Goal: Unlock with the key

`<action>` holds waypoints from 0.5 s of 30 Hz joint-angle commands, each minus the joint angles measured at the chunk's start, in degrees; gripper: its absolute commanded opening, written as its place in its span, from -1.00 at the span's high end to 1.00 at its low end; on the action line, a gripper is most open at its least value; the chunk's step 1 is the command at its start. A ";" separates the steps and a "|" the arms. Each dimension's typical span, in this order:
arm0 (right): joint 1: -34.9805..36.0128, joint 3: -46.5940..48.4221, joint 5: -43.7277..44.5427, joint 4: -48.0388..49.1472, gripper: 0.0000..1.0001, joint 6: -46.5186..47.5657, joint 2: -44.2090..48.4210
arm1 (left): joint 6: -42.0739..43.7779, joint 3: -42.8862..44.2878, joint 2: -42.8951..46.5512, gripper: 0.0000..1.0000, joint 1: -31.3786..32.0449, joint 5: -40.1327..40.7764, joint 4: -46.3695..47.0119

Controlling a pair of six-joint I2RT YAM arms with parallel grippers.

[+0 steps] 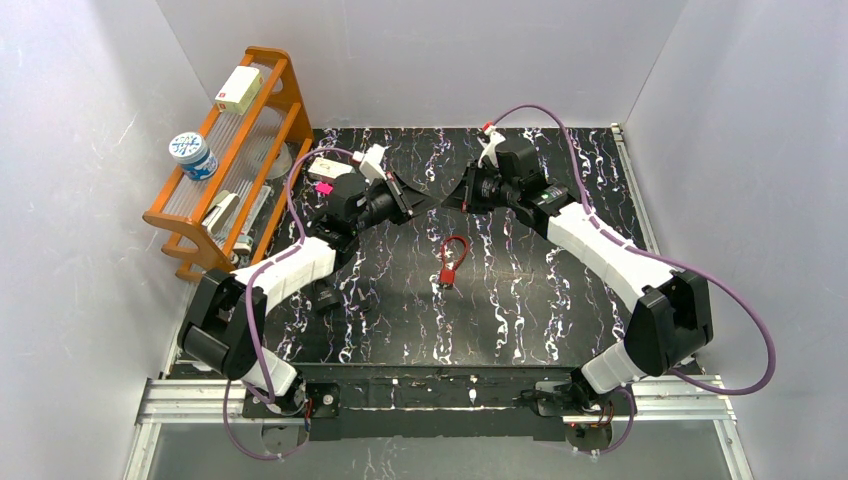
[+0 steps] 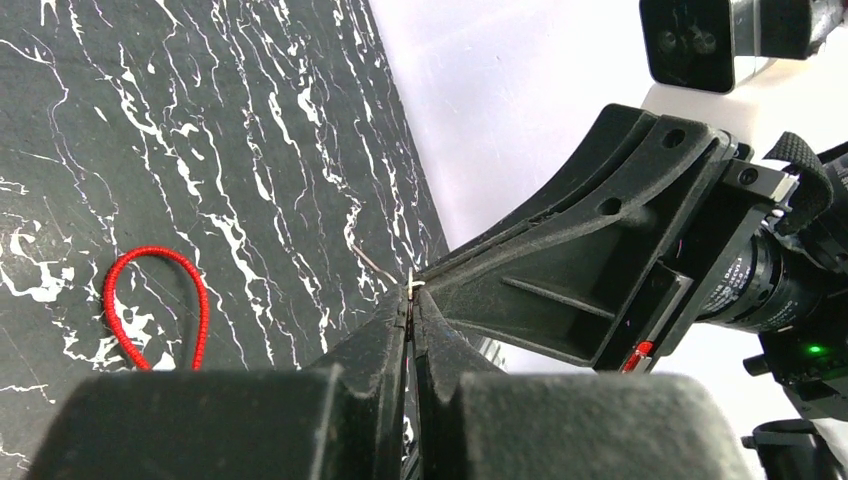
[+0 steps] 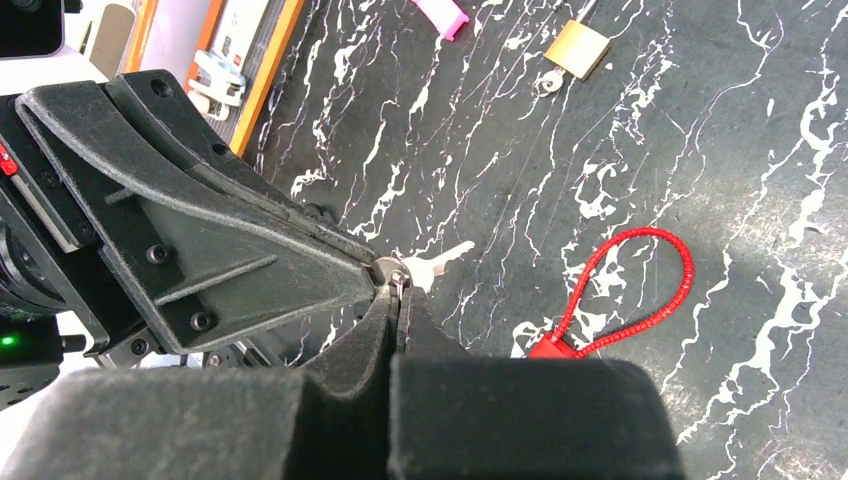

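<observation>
A red padlock with a red cable loop (image 1: 451, 262) lies on the black marble table (image 1: 540, 310); it also shows in the right wrist view (image 3: 640, 275), and its loop shows in the left wrist view (image 2: 155, 300). A small silver key (image 3: 432, 266) hangs in the air above the table between both grippers. My left gripper (image 1: 430, 199) is shut on it, its tips pinching metal (image 2: 410, 292). My right gripper (image 1: 448, 200) meets it tip to tip and is shut on the key's ring end (image 3: 397, 288).
An orange rack (image 1: 235, 150) with a white box and a blue-white tub stands at the back left. A brass padlock (image 3: 577, 47) and a pink object (image 1: 322, 187) lie near it. A small dark object (image 1: 328, 300) lies by the left arm.
</observation>
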State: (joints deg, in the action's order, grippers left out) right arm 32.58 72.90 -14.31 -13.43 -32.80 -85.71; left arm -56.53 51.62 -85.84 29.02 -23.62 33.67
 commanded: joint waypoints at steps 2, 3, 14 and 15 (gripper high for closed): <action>-0.89 -0.85 -3.76 0.00 0.72 1.42 0.85 | 4.63 3.23 0.87 1.00 0.25 -2.82 0.90; -1.16 -0.88 -4.06 -0.26 0.37 1.42 1.12 | 6.03 3.54 1.04 1.00 0.25 -3.43 0.42; -10.95 -6.34 -25.94 15.67 -0.39 0.67 9.79 | 19.92 12.78 0.87 1.00 -3.00 -23.15 -9.95; -11.41 -6.52 -29.60 18.58 -0.37 0.33 10.35 | 20.32 13.86 0.66 1.00 -3.33 -24.59 -10.67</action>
State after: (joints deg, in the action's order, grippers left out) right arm 23.22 66.59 -29.52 -7.92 -32.10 -79.31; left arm -41.82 60.34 -85.80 27.18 -37.74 26.72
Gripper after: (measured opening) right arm 0.699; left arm 0.010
